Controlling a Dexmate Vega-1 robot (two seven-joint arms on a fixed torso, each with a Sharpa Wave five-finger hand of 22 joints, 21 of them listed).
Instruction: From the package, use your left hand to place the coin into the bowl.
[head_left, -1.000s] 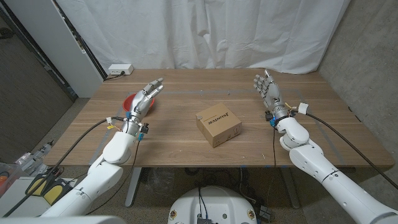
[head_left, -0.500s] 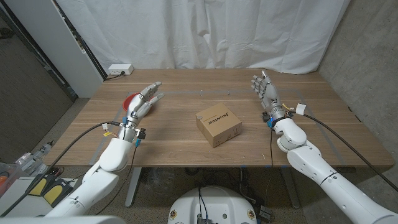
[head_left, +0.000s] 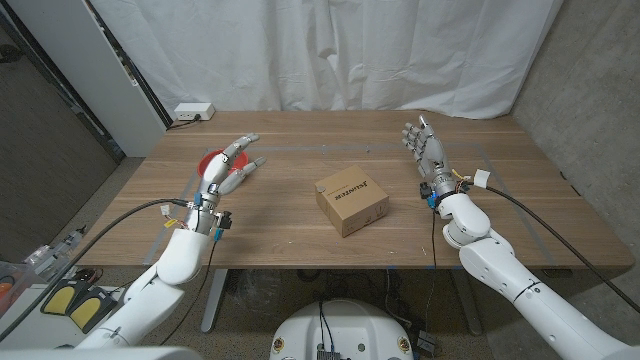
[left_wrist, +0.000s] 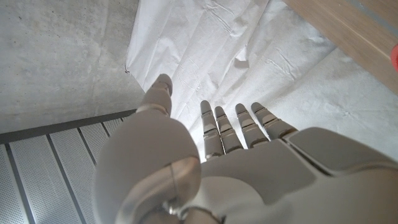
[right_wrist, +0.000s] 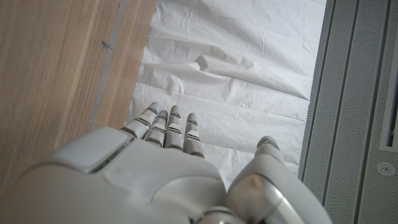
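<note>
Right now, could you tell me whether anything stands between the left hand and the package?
Nothing visible does. The left hand is raised, open, in front of the red bowl; only bare table lies between it and the closed package.

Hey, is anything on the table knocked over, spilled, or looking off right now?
Nothing stands out. The cardboard package sits closed mid-table, turned at an angle to the table edges but intact. The red bowl is partly hidden behind the left hand; both it and the right hand are open and empty.
</note>
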